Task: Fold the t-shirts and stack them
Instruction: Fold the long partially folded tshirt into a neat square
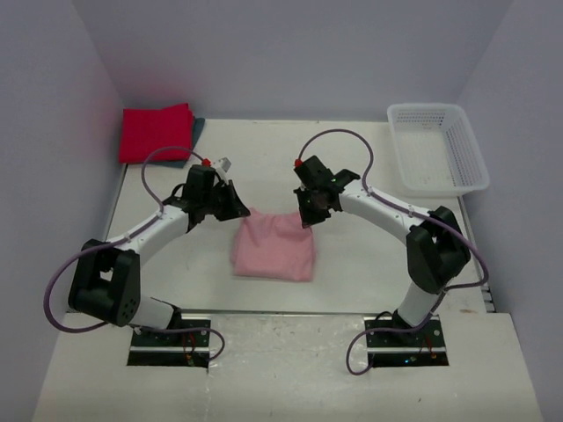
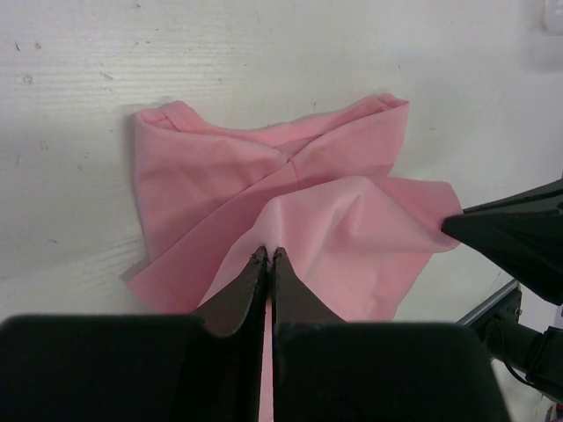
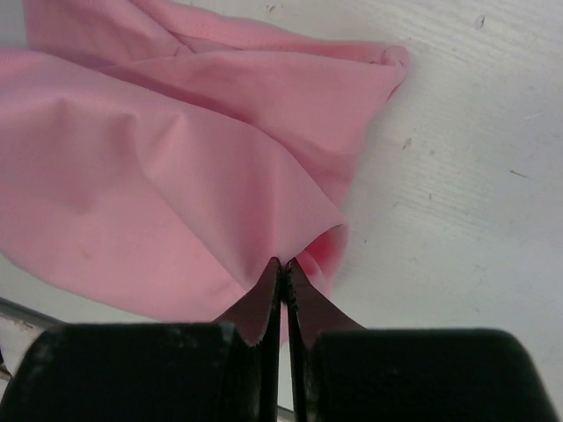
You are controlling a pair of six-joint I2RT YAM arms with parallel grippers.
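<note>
Two hands grip the pink shirt [image 1: 274, 251], which lies folded at the centre of the worktop [image 1: 369, 264]. The left hand [image 2: 271, 255] is pressed together on its far left corner, and the right hand [image 3: 283, 262] on its far right corner. The top layer is raised at both pinches. The red shirt [image 1: 157, 132] lies folded at the far left, with the teal shirt [image 1: 199, 126] showing beneath it. The basket [image 1: 427, 108] stands far right.

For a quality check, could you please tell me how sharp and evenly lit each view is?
Top external: sharp, evenly lit, red cast on the wall beside the red t-shirt. Left wrist: pink t-shirt sharp, near fingers dark and soft. Right wrist: likewise, cloth softer.
</note>
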